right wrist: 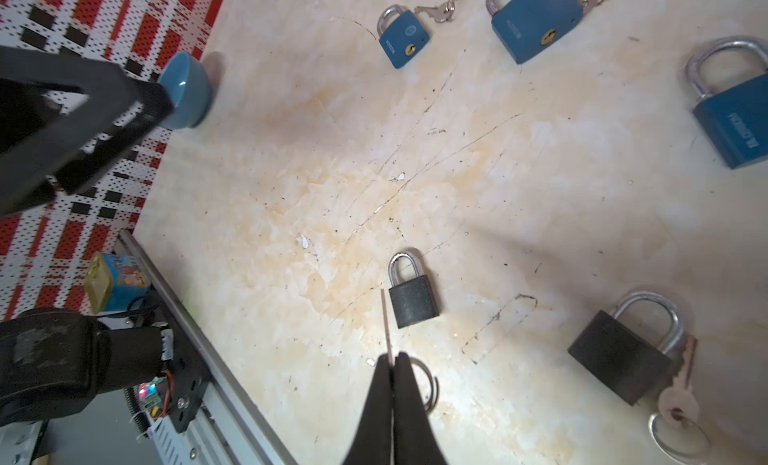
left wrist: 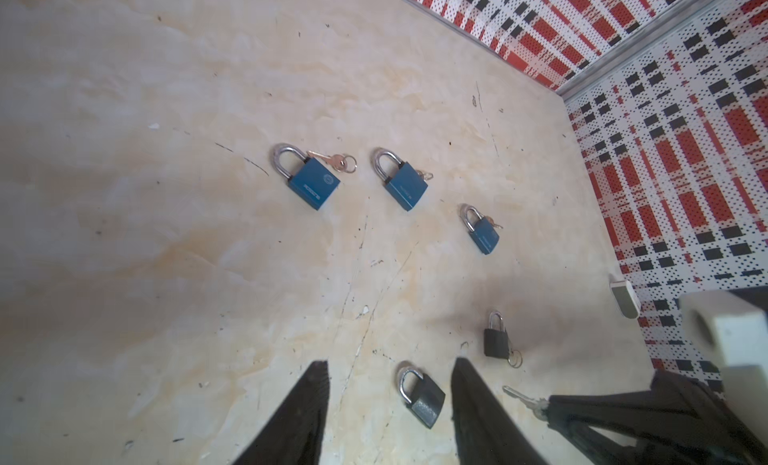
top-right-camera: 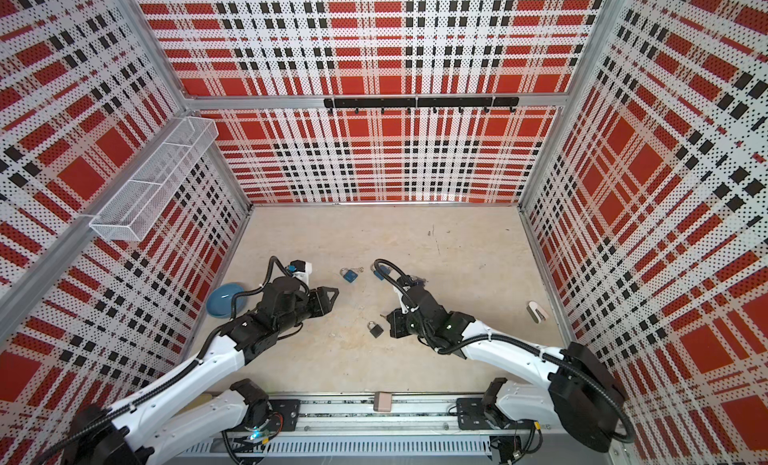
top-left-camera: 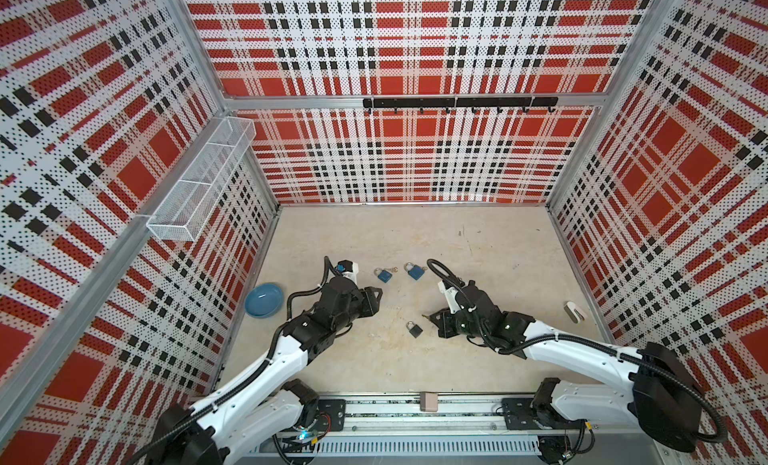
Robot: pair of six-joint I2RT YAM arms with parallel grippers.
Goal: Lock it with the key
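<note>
The right gripper (right wrist: 392, 359) is clenching the key (right wrist: 386, 321) by its head, with the thin blade sticking out past the closed jaws and its ring showing behind them, and the blade is pointing alongside the small black padlock (right wrist: 412, 300), which is lying flat on the table (right wrist: 291, 172) close by the tip. The left gripper (left wrist: 390, 362) is hovering released and grasping nothing, its jaws standing apart, while in both top views it is sitting apart from that padlock, to its left, with a blue bowl (top-left-camera: 264, 299) lying beyond the arm near the wall
</note>
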